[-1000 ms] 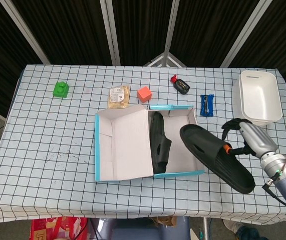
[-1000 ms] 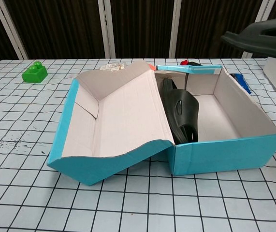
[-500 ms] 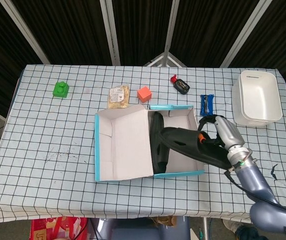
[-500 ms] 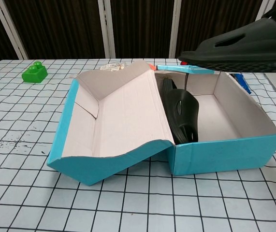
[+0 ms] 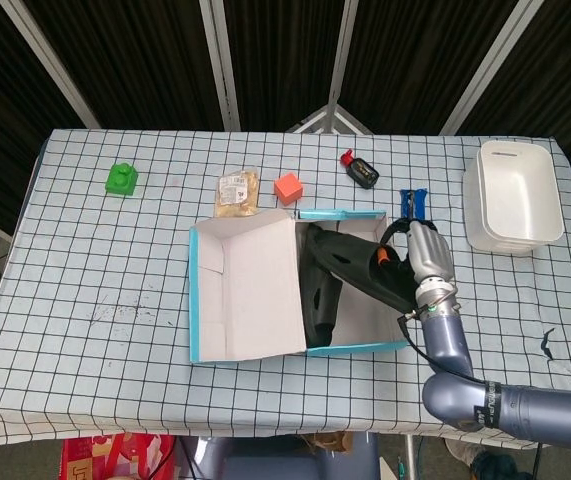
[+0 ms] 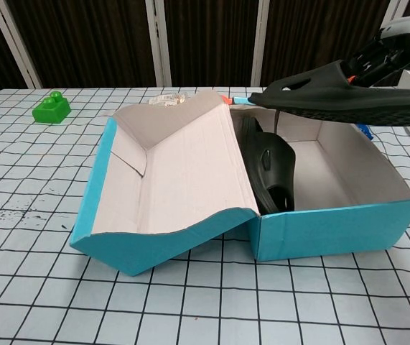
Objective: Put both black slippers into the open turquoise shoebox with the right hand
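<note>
Checked white cloth with a thin black grid covers the table point(image 5: 95, 260), where we see the turquoise cardboard shoebox point(image 6: 334, 230) lying open, its pale lid folded out to the left. One matte black slipper point(image 6: 269, 169) stands on edge inside against the left wall. Our right robot hand point(image 5: 420, 255) grips the second slipper point(image 6: 348, 97), ribbed along its sole, flat over the box's open compartment.

- turquoise shoebox point(image 6: 334, 230) open, lid point(image 6: 169, 187) flipped to the left
- one black slipper point(image 6: 269, 169) on edge inside, against the box's left side
- second slipper point(image 6: 341, 97) held above the box by right hand point(image 6: 398, 43), toe pointing left
- green block point(image 6: 51, 108) far left on checked tablecloth point(image 6: 32, 273)
</note>
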